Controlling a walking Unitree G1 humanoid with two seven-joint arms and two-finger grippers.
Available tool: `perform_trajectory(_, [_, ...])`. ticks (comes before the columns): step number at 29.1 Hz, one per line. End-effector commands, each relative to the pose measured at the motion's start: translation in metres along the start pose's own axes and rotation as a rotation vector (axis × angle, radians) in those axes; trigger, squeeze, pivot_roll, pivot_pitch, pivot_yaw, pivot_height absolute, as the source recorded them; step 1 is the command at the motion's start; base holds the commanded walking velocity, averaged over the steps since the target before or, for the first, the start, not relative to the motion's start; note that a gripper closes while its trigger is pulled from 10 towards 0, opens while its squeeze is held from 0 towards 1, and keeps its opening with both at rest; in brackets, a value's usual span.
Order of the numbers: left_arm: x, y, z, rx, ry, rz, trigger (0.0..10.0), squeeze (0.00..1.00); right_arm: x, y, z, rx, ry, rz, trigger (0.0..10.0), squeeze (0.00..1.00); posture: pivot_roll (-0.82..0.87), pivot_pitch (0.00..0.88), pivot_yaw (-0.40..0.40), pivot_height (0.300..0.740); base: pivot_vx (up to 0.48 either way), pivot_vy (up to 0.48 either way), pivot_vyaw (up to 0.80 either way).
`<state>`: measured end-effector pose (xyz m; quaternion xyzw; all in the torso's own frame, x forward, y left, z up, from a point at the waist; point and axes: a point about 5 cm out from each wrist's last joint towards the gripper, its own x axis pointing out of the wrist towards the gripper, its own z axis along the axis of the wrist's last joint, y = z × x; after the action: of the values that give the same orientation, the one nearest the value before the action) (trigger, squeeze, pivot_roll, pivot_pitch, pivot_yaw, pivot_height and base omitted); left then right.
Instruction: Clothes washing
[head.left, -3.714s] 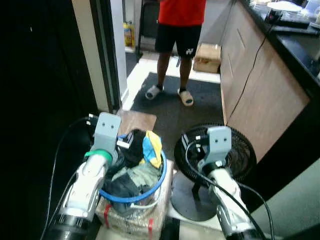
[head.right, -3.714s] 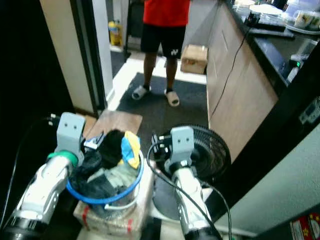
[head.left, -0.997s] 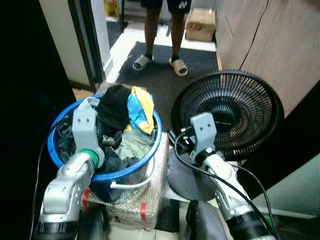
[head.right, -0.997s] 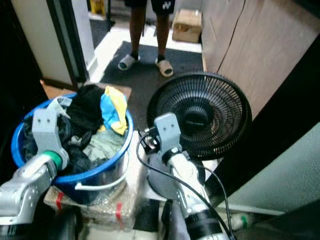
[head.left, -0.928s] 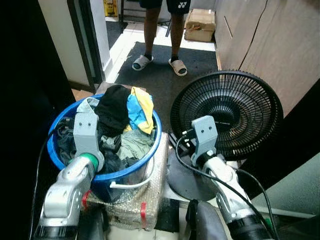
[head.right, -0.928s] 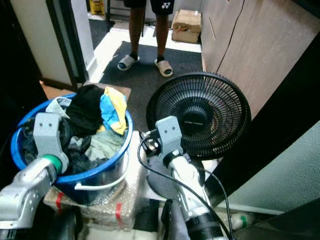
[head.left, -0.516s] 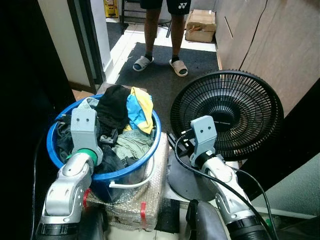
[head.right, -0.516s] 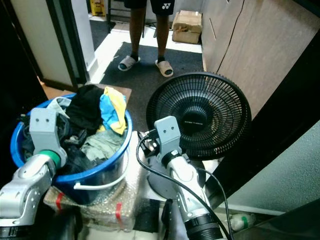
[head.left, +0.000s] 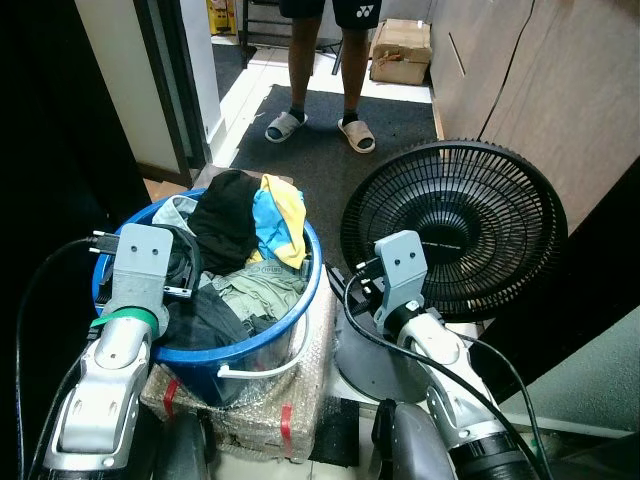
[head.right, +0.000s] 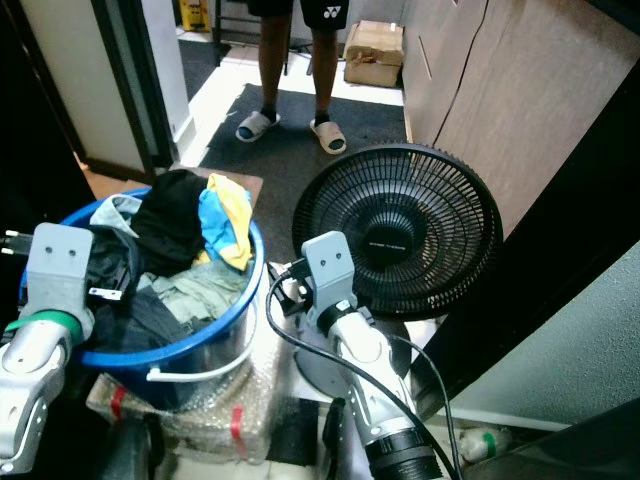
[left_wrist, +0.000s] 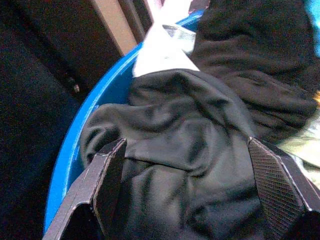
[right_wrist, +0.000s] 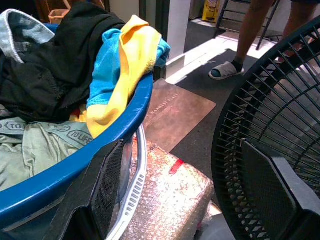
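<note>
Heaped in a blue tub (head.left: 300, 300) are the clothes — a black garment (head.left: 225, 215) on top, a blue-and-yellow piece (head.left: 275, 215) draped over the far rim, a green one (head.left: 255, 290) lower down, and a dark grey one (left_wrist: 185, 165) at the near left side. The tub is set on a bubble-wrapped parcel (head.left: 290, 400) on the floor, and a white hoop handle (head.left: 265, 365) hangs at its near side. The left gripper (left_wrist: 190, 200) is held over the tub's left rim, with its fingers (left_wrist: 107, 180) spread wide apart on either side of the dark grey garment; whether the cloth is touched cannot be told. The right gripper (right_wrist: 195, 200) is held low between the tub and a black fan (head.left: 455, 230), its fingers (right_wrist: 112, 185) likewise apart and clamped on nothing. The fan is stood just right of the tub on a round grey base (head.left: 365, 355). A brown board (right_wrist: 175, 112) is laid on the floor behind the tub. Farther off, on a dark mat (head.left: 330, 140), a person's legs (head.left: 300, 70) in black shorts and slippers are seen, with a cardboard box (head.left: 400, 50) nearby — beside wooden cabinets (head.left: 540, 90).
</note>
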<state>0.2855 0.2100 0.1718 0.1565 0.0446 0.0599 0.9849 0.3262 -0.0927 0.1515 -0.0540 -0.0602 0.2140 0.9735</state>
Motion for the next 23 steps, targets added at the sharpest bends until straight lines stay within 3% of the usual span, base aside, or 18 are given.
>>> perform_trajectory(1, [-0.003,-0.006,-0.013,-0.002,0.065,-0.045,10.0,0.00,-0.003,0.000,-0.003,0.006,0.014,-0.001,10.0,0.00,0.15,0.096,-0.031,0.483,0.000,0.000,0.00])
perform_trajectory(2, [-0.006,-0.010,-0.015,-0.010,0.092,-0.095,10.0,0.00,-0.003,0.000,-0.003,0.005,0.015,-0.002,10.0,0.00,0.15,0.096,-0.031,0.483,0.000,0.000,0.00])
perform_trajectory(10, [-0.011,-0.015,-0.015,-0.069,0.145,-0.149,10.0,0.00,-0.004,-0.001,-0.003,0.004,0.016,-0.006,10.0,0.00,0.15,0.101,-0.027,0.483,0.000,0.000,0.00])
perform_trajectory(11, [-0.008,-0.013,-0.011,-0.173,0.181,-0.118,10.0,0.00,-0.004,-0.001,-0.003,0.005,0.016,-0.007,10.0,0.00,0.15,0.101,-0.027,0.483,0.000,0.000,0.00])
perform_trajectory(12, [-0.008,-0.013,-0.011,-0.173,0.181,-0.118,10.0,0.00,-0.004,-0.001,-0.003,0.005,0.016,-0.007,10.0,0.00,0.15,0.101,-0.027,0.483,0.000,0.000,0.00])
perform_trajectory(14, [0.001,-0.004,-0.009,-0.358,0.255,-0.025,10.0,0.00,-0.003,0.001,-0.003,0.009,0.014,-0.007,10.0,0.00,0.16,0.100,-0.023,0.483,0.000,0.000,0.00])
perform_trajectory(15, [0.001,-0.004,-0.009,-0.358,0.255,-0.025,10.0,0.00,-0.003,0.001,-0.003,0.009,0.014,-0.007,10.0,0.00,0.16,0.100,-0.023,0.483,0.000,0.000,0.00])
perform_trajectory(16, [0.004,0.002,-0.011,-0.409,0.283,0.015,10.0,0.00,-0.003,0.001,-0.003,0.010,0.013,-0.006,10.0,0.00,0.16,0.097,-0.021,0.483,0.000,0.000,0.00])
perform_trajectory(23, [0.003,0.016,-0.015,-0.377,0.289,0.060,10.0,0.00,-0.004,0.000,-0.003,0.008,0.015,-0.010,10.0,0.00,0.16,0.097,-0.021,0.483,0.000,0.000,0.00])
